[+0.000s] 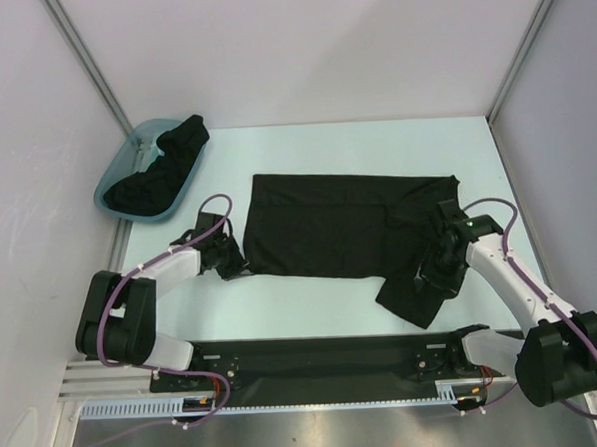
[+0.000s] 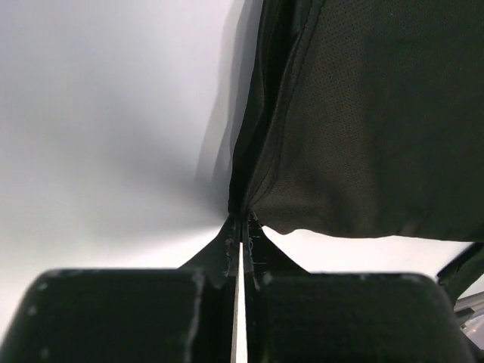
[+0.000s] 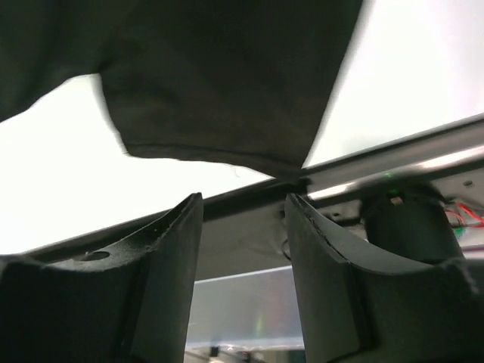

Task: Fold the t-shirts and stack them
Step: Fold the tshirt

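while the black t-shirt (image 1: 339,226) lies spread on the table (image 1: 305,153), soft, light and limp, left gripper (image 1: 228,259) is pinched together on its left hem, right gripper (image 1: 430,280) apart over the near sleeve; best taken at hems or corners.

Pale table (image 1: 305,148) bearing a spread black t-shirt (image 1: 329,227) and a teal tub (image 1: 139,144) (holding dark cloth (image 1: 161,171), perhaps more shirts).

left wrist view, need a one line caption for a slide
Left fingers pinched shut on the edge of the black t-shirt lying on the pale table.
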You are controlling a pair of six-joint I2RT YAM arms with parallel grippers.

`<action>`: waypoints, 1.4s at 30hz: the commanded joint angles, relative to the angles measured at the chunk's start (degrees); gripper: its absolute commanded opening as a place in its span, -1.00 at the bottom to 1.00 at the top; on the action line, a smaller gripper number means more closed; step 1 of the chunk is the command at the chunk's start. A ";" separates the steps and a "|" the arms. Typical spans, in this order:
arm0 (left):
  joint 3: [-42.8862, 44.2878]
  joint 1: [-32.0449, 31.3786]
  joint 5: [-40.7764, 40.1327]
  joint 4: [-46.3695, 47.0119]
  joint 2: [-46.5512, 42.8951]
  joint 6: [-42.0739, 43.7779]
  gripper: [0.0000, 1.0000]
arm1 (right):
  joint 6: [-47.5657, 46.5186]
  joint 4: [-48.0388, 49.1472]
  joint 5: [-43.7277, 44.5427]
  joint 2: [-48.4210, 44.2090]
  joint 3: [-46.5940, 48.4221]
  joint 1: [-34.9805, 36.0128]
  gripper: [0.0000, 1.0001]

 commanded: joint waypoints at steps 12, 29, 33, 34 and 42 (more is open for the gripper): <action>1.26 0.11 -4.89 -1.71 -1.13 2.22 -0.99 | 3.07 2.01 3.73 -0.08 -6.54 -10.39 -0.05; 6.53 0.20 -5.78 -1.62 2.03 3.97 -0.99 | 12.13 12.38 -2.43 0.97 -15.77 -6.89 -0.47; 6.97 0.11 -5.60 -1.97 2.12 4.06 -0.99 | 13.80 19.32 -3.22 2.99 -16.04 -5.04 -0.47; 7.24 0.20 -5.51 -2.15 2.20 4.15 -0.99 | 13.71 22.29 -3.48 4.13 -16.12 -5.04 -0.47; 7.24 0.20 -5.42 -2.06 3.00 4.41 -0.99 | 10.38 29.44 -4.98 16.35 -5.69 -4.95 -0.45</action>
